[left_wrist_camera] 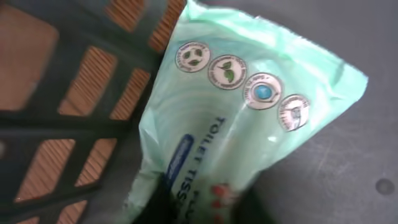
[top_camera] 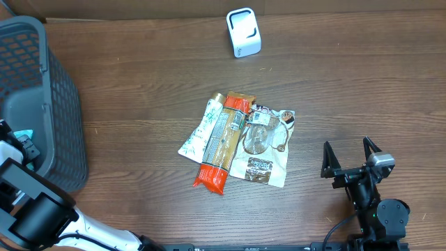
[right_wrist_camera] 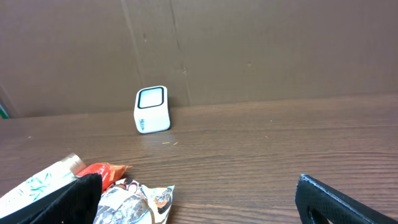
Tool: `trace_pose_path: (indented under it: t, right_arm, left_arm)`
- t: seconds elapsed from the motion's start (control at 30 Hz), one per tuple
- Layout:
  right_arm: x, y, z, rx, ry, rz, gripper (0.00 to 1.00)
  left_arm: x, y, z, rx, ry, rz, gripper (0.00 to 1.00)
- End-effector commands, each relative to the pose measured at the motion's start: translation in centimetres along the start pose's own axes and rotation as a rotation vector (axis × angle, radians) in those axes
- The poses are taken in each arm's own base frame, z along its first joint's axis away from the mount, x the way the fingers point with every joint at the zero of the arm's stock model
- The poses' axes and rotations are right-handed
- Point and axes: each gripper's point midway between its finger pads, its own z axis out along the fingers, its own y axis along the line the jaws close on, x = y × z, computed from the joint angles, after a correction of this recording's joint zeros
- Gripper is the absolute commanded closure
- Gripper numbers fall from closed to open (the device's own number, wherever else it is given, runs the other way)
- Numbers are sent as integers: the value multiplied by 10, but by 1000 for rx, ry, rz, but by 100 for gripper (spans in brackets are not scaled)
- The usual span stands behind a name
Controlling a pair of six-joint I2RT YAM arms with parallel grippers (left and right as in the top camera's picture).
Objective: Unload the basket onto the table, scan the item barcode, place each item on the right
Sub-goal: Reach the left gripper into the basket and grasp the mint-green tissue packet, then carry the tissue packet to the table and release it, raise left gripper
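A pale green toilet-tissue pack fills the left wrist view. My left gripper is shut on its lower end, inside the dark basket. From overhead, that gripper sits at the basket's near side, with a teal corner of the pack showing. No barcode shows on the pack's visible face. The white scanner stands at the table's back centre and also appears in the right wrist view as the scanner. My right gripper rests open and empty at the front right.
A pile of flat packets lies mid-table: a white tube, an orange bag and a printed pouch. A cardboard wall backs the table behind the scanner. Bare wood lies between the pile and the right gripper.
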Motion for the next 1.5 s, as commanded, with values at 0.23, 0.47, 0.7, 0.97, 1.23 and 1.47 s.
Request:
trace_pose_path:
  t: [0.23, 0.47, 0.7, 0.97, 1.23, 1.47]
  right_arm:
    - [3, 2, 0, -11, 0, 3, 0]
    - [3, 2, 0, -10, 0, 3, 0]
    - [3, 2, 0, -11, 0, 3, 0]
    - [3, 2, 0, -10, 0, 3, 0]
    - [3, 2, 0, -11, 0, 3, 0]
    - [3, 2, 0, -11, 0, 3, 0]
  left_arm:
    - [-6, -52, -12, 315, -27, -125, 96]
    - [-114, -49, -145, 563, -301, -410, 96]
    - [-140, -55, -316, 786, -507, -369, 96]
    - [-53, -139, -372, 877, -274, -154, 96]
    - [31, -245, -325, 666, -54, 278, 96]
    - [101, -313, -262, 588, 113, 483, 96]
